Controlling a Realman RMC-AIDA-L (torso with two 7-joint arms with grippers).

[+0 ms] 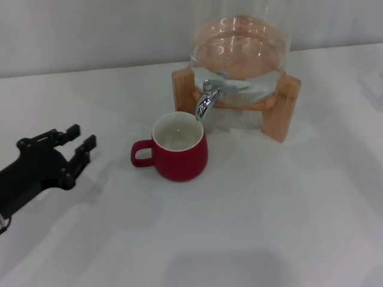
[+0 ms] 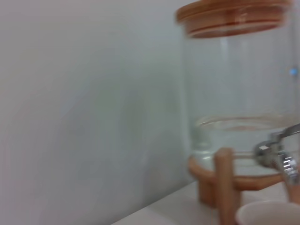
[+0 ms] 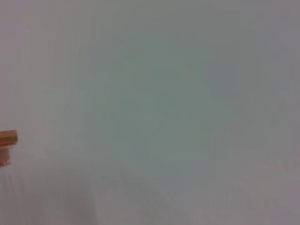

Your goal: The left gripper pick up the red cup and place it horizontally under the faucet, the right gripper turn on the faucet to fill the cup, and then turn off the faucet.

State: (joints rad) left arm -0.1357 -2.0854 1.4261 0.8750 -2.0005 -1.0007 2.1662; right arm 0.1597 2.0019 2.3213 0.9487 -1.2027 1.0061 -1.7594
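The left end effector [image 1: 76, 145] hovers at nine o'clock over the white bench [image 1: 269, 227], fingers partly open, empty. The red cup [image 1: 178, 147] stands upright at centre, mouth up, handle toward nine o'clock, rim beneath the faucet [image 1: 206, 99]. Only the wrist views show the dispenser's wooden lid [image 2: 234, 16].

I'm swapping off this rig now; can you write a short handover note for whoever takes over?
Left gripper: partly open, empty, over the table left of the cup, apart from it.
Right gripper: not in view.
Cup: upright on the table, its mouth under the faucet, handle toward the left gripper. No water shows in it.
Done: cup placed under the spout.
Left: right gripper opens the faucet, fills the cup, then closes it.
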